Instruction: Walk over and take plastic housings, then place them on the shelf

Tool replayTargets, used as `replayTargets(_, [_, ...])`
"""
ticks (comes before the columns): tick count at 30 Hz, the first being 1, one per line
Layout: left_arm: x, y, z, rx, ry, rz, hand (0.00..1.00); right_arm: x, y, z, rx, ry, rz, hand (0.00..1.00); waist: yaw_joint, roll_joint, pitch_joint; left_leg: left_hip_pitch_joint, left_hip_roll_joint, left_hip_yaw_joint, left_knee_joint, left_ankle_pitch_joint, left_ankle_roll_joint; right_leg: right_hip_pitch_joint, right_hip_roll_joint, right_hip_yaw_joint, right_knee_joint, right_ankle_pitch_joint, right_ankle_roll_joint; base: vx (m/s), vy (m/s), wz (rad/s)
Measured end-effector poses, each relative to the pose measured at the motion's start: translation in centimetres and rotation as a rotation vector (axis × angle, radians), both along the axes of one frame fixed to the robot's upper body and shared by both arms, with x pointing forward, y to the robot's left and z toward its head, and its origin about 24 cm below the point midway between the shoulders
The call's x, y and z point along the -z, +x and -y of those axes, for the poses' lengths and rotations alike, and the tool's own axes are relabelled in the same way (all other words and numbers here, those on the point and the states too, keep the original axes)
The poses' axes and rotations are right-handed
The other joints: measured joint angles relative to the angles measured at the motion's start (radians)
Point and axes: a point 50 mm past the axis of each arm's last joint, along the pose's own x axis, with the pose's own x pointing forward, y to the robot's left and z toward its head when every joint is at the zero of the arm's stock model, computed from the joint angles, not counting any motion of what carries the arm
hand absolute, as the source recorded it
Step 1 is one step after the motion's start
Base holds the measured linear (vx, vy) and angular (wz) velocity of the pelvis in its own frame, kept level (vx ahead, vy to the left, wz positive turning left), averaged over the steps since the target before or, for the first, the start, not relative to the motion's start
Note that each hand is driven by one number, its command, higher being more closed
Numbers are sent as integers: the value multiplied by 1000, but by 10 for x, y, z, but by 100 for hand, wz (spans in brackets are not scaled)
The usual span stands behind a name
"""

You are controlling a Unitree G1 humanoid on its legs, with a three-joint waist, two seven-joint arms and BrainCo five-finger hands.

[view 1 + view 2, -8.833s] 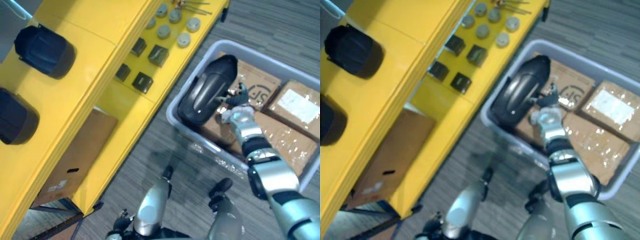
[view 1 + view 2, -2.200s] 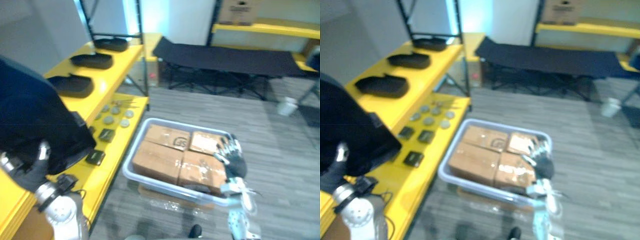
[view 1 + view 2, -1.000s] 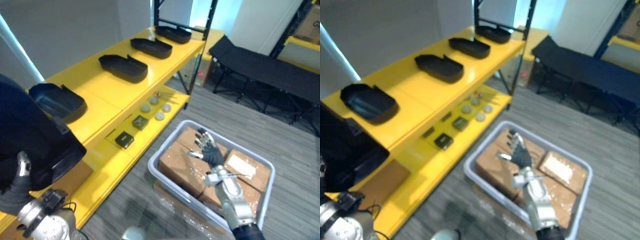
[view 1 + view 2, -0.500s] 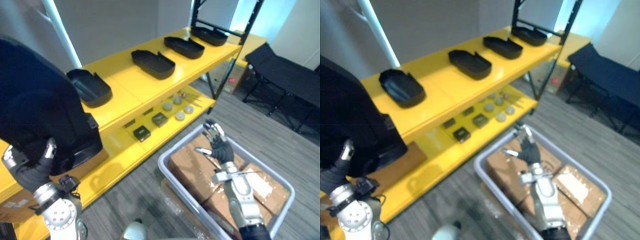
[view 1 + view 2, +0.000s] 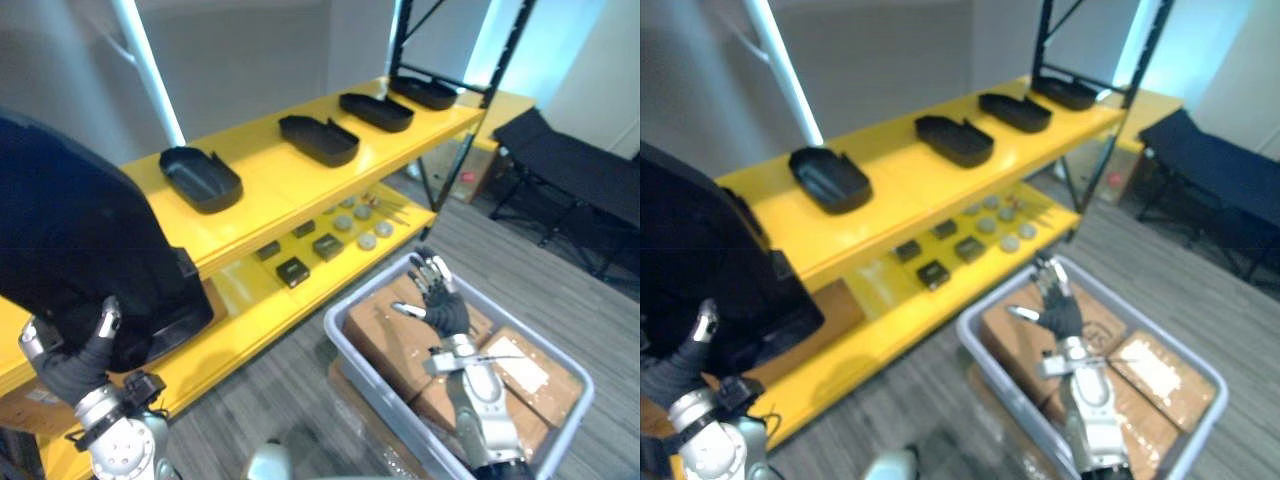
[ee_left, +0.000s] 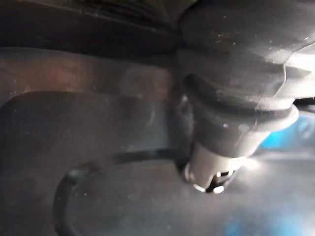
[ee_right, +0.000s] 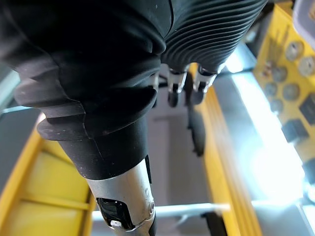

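A large black plastic housing [image 5: 80, 240] fills the lower left, raised in front of the yellow shelf [image 5: 270, 195]. My left hand [image 5: 70, 365] grips its lower edge from below, a finger hooked over the rim; the left wrist view shows the hand's dark cover [image 6: 231, 98] against the housing's dark inner surface [image 6: 74, 123]. Several more black housings lie in a row on the shelf's top, the nearest [image 5: 200, 178] beside the one I hold. My right hand [image 5: 440, 305] is open, fingers spread, above the grey bin [image 5: 345, 325].
The bin holds cardboard boxes [image 5: 385, 340] and stands on the floor right of the shelf. Small dark blocks and grey discs [image 5: 325, 245] lie on the lower shelf. A black upright [image 5: 405, 40] marks the shelf's far end; a black cot [image 5: 570, 165] stands far right.
The camera has swung, so the shelf and bin sit differently in the picture. The housing stays in my left hand and my right hand stays open over the bin.
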Motion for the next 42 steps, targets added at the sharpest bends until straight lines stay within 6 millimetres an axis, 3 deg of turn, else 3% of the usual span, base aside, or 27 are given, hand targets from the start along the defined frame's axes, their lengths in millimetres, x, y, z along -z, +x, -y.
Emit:
replayTargets(3, [-8,-2,-1,1,19,31,100,-7,3,-2,5,0,45,0,7,-26,0,-21,-37,-2,44,-32,11,4,-35,-8,20,20,29,138,114,18])
replayTargets(4, [-11,1,1,26,32,44,100,-8,4,0,12,-15,53,0,7,-27,0,-15,-44,-9,56,-48,16,-21,-59,-1,109,24,29,102,145,24])
replayTargets(6, [-16,6,2,47,54,63,100,-9,4,-2,3,-20,69,0,2,-28,-1,16,-48,-23,44,-65,32,-105,-97,46,324,62,-27,92,148,22])
replayTargets(7, [-19,8,1,53,78,69,100,-12,5,-3,-6,-21,94,0,-3,-33,-1,58,-46,-30,8,-61,41,-153,-109,89,430,136,-41,176,87,21])
replayTargets(8, [-25,12,2,65,108,81,100,-16,6,-3,-8,-27,116,0,-11,-25,3,82,-31,-54,-23,-44,43,-193,-99,113,492,132,-56,229,26,32])
replayTargets(9, [-28,16,1,72,119,96,100,-18,8,-2,-9,-34,127,0,-21,-25,3,86,-22,-68,-27,-41,44,-195,-79,115,488,75,-63,218,-33,50])
replayTargets(10, [-35,24,1,82,134,128,100,-24,12,-1,-21,-67,153,0,-33,-25,3,93,-2,-90,-40,-35,39,-199,-24,116,421,-5,-69,139,-54,50])
replayTargets(11, [-39,32,1,89,136,153,100,-31,16,1,-32,-90,180,0,-35,-25,3,89,6,-103,-45,-32,35,-207,15,117,346,-28,-69,116,-65,46])
replayTargets(13, [-41,47,0,91,118,166,100,-42,22,5,-42,-123,217,0,-35,-28,1,87,9,-113,-51,-27,28,-206,64,128,183,-17,-65,104,-119,25])
replayTargets(14, [-40,50,-1,92,111,157,100,-46,23,5,-46,-130,232,0,-35,-38,-3,87,-4,-112,-53,-27,27,-188,78,142,122,37,-71,113,-182,24])
replayTargets(15, [-38,52,1,99,102,145,100,-52,23,9,-44,-147,255,0,-35,-58,-9,91,-23,-117,-69,-31,15,-151,70,136,66,55,-34,108,-191,25])
replayTargets(18, [-27,50,12,140,63,111,100,-61,24,28,-16,-206,263,0,-37,10,-6,89,13,-113,-95,-26,0,-105,119,110,-43,85,-41,86,-135,12])
replayTargets(22, [-30,48,14,148,69,121,100,-70,26,34,-21,-200,278,0,-40,20,-13,103,29,-97,-128,-17,-12,-103,136,112,-69,93,-52,80,-50,-5])
replayTargets(31, [-20,50,16,130,42,71,100,-75,21,25,-34,-89,330,0,-42,-11,-32,115,-16,-112,-146,-4,-1,-65,105,104,-103,102,-41,15,31,10])
replayTargets(37, [2,29,7,23,16,-37,100,-59,27,-4,-115,53,292,0,-28,1,-34,121,-16,-144,-165,20,-8,-31,109,62,-117,93,-50,-47,-16,21])
replayTargets(40, [7,21,0,-28,-15,-51,100,-45,29,-38,-227,93,235,0,-13,19,-44,94,-23,-192,-181,41,-9,-16,110,0,-129,91,-48,-73,-32,67])
replayTargets(42, [8,20,0,-11,-33,-42,100,-39,27,-58,-287,92,208,0,-2,25,-54,66,-9,-132,-186,51,23,9,101,-74,-138,90,-41,-14,-15,114])
